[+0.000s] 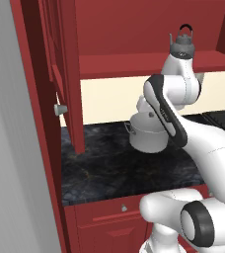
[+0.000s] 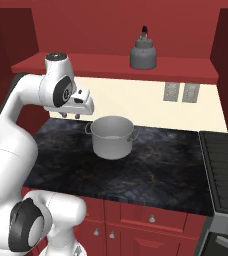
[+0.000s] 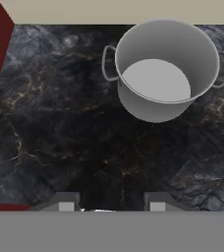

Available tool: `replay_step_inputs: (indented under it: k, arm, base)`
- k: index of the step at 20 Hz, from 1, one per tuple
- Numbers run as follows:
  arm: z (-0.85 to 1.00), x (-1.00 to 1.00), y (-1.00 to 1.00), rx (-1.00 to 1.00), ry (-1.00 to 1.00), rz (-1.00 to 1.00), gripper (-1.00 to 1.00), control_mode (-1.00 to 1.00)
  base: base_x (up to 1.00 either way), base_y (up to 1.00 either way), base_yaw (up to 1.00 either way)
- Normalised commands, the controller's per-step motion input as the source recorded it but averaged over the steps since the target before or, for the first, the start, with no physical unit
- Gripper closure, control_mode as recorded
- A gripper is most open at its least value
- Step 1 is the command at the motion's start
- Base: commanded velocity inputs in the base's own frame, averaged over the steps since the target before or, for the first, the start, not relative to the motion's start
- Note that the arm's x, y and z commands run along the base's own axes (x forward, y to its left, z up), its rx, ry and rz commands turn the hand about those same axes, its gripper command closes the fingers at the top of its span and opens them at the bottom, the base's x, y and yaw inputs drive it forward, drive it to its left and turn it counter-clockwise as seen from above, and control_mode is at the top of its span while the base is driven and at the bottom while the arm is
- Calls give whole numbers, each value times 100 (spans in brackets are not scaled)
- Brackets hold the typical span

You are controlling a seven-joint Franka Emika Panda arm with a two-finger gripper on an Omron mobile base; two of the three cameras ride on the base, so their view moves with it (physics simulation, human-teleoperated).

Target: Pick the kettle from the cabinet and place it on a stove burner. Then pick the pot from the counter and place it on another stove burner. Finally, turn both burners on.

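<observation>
Small grey metal kettle [image 2: 143,54] sits on the red cabinet [image 2: 196,70] shelf, near its front edge, untouched. Hand [image 2: 71,115] points down over the dark tabletop [image 2: 156,165], fingers apart, empty. Wide silver pot [image 2: 112,136] waits near the tabletop's back edge.

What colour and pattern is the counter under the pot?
Black counter with faint grey and golden veins, clearest in the hand view.

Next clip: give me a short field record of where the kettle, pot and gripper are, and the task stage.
kettle: upright on the cabinet shelf
pot: empty, upright on the counter, below the kettle
gripper: open, empty, above the counter left of the pot, pointing down
cabinet door: open
stove: at right, nothing on the visible part
stage: kettle not yet picked
</observation>
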Motion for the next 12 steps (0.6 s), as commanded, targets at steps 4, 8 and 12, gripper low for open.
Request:
replay_step_inputs:
  k: [4, 8, 12]
  arm:
    - [0, 0, -2, 0, 0, 0, -100, -100]
    - [0, 0, -1, 0, 0, 0, -100, -100]
    - [0, -1, -5, 0, 0, 1, -100, -100]
  base:
    - [0, 0, 0]
    - [0, 0, 0]
    - [0, 0, 0]
